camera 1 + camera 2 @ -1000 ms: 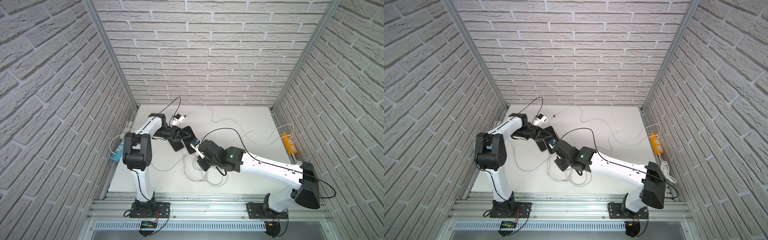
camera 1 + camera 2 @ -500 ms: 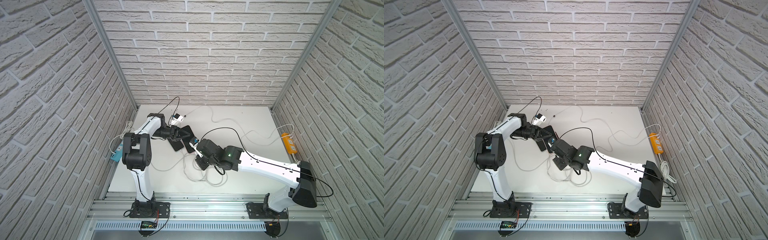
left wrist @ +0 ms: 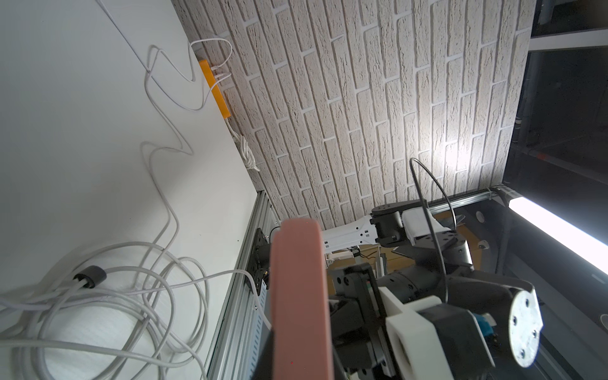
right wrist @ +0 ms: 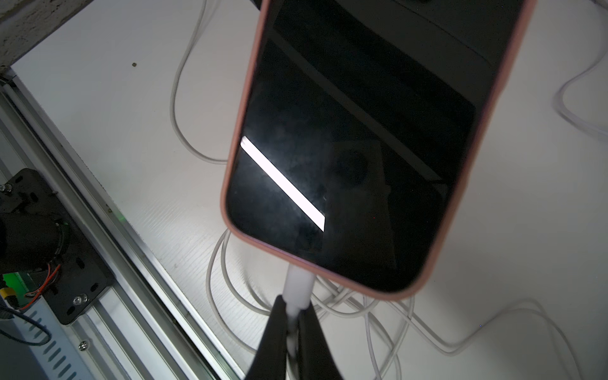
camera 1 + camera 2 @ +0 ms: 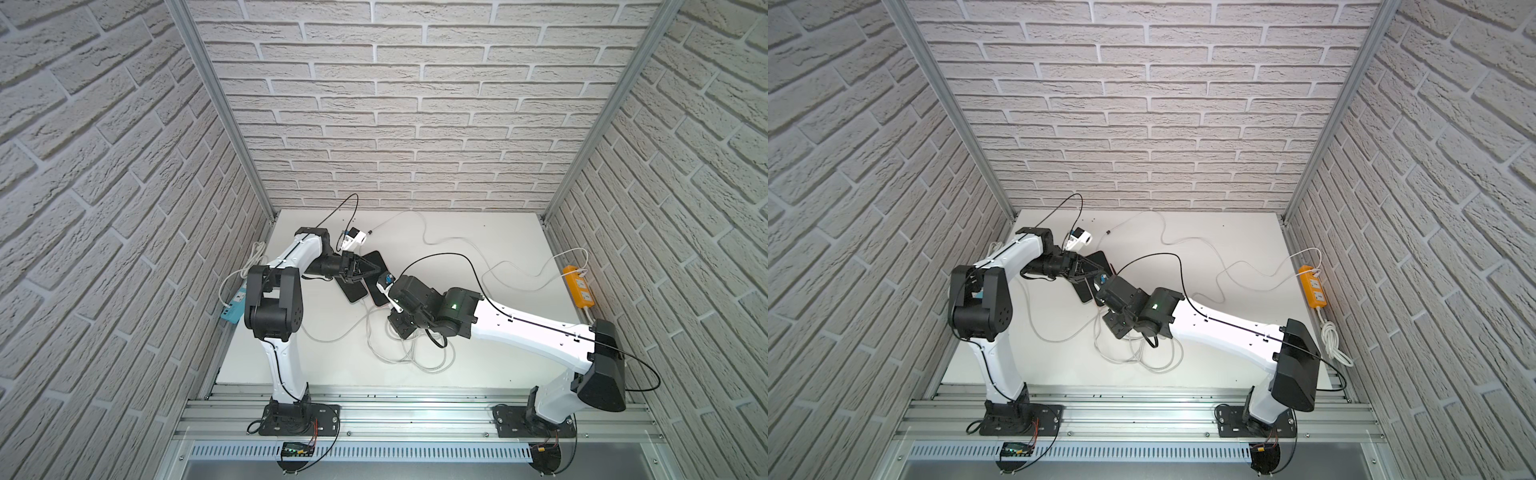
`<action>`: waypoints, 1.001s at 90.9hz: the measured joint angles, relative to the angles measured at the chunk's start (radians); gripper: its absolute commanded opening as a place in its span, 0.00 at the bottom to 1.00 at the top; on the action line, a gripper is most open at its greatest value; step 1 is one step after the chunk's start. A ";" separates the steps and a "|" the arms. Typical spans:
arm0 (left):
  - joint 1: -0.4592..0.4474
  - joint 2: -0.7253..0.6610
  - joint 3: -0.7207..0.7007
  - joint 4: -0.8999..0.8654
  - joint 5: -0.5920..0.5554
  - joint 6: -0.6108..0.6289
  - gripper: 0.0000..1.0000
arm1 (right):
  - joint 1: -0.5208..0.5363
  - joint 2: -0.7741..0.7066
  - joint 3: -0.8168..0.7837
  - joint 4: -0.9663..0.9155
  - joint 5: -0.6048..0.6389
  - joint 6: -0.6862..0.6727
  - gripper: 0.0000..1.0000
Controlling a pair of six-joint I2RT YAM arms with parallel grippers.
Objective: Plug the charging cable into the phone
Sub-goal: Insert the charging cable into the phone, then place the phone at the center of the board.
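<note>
To the left, the left gripper (image 5: 358,272) is clamped on the pink-cased phone (image 4: 345,148), holding it above the table (image 4: 115,131). The charging cable's white plug (image 4: 297,284) touches the phone's bottom edge, pinched tight by the right gripper (image 4: 292,307).

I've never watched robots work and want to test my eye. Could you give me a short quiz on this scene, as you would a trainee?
1. Pick one: the right gripper is shut on A) the white plug, B) a pen, C) nothing.
2. True or false: the phone wears a green case.
3. Fill in: the orange power strip lies along the robot's own ___ side of the table.

Key: 1 A. 2 False, the case is pink. 3 Right.
</note>
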 measured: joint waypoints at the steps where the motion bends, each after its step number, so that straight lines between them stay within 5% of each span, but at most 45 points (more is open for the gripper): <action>1: 0.000 0.000 0.000 0.001 0.000 0.000 0.00 | 0.000 0.002 0.002 -0.001 0.000 0.000 0.04; 24: 0.000 0.000 -0.007 0.005 0.008 0.007 0.00 | 0.002 0.018 0.028 -0.024 -0.001 0.003 0.04; 29: 0.001 0.000 -0.008 0.006 0.011 0.007 0.00 | 0.002 0.024 0.037 -0.030 -0.002 0.003 0.11; 41: 0.002 0.000 -0.008 0.008 0.017 0.007 0.00 | 0.003 0.030 0.048 -0.032 -0.031 -0.014 0.48; 48: 0.005 0.006 -0.005 0.005 0.018 0.006 0.00 | 0.010 0.029 0.050 -0.026 -0.051 -0.026 0.57; 62: 0.007 0.090 0.059 -0.013 0.005 -0.002 0.00 | 0.000 -0.036 -0.023 0.023 -0.067 -0.046 0.60; 91: 0.041 0.246 0.145 0.003 -0.014 0.025 0.00 | -0.111 -0.437 -0.360 0.058 -0.067 0.025 0.62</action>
